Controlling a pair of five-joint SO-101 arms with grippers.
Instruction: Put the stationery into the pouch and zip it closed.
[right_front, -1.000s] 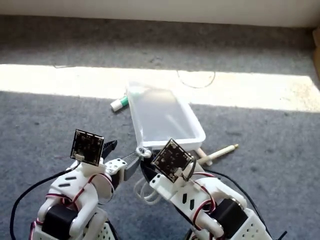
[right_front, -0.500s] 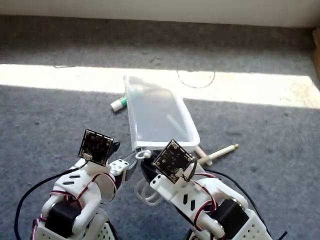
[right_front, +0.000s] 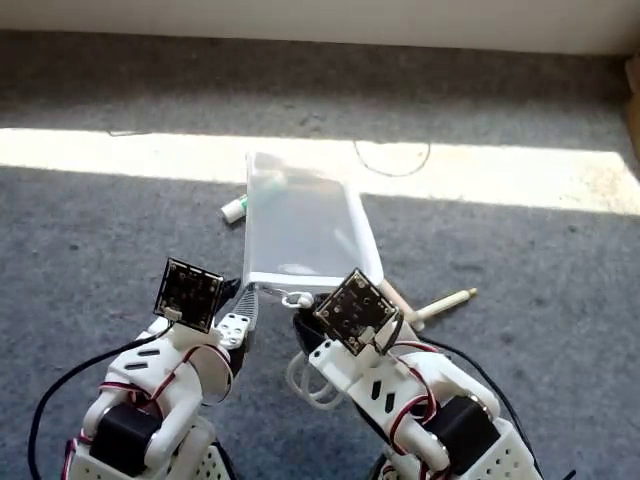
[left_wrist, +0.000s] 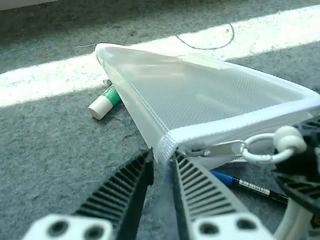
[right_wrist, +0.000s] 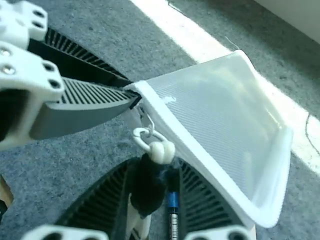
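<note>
The translucent white pouch (right_front: 300, 230) lies on the grey carpet, its near edge lifted. My left gripper (left_wrist: 162, 160) is shut on the pouch's near corner tab (left_wrist: 167, 146); the right wrist view has this gripper (right_wrist: 131, 97) at the same corner. My right gripper (right_wrist: 155, 167) is shut on the dark zipper pull (right_wrist: 147, 182), whose white ring and bead (right_wrist: 156, 146) stick out past the fingertips. A blue pen (right_wrist: 171, 202) lies on the carpet under the right gripper. A green and white glue stick (left_wrist: 105, 102) rests beside the pouch's far left edge.
A cream pen (right_front: 440, 304) lies on the carpet to the right of the pouch. A thin cable loop (right_front: 392, 160) sits in the sunlit strip behind it. A pale wall base runs along the far edge.
The left gripper went from open beside the pouch to shut on its near corner. The pouch's near edge shifted left and drew straighter. The right gripper moved slightly right with the zipper pull.
</note>
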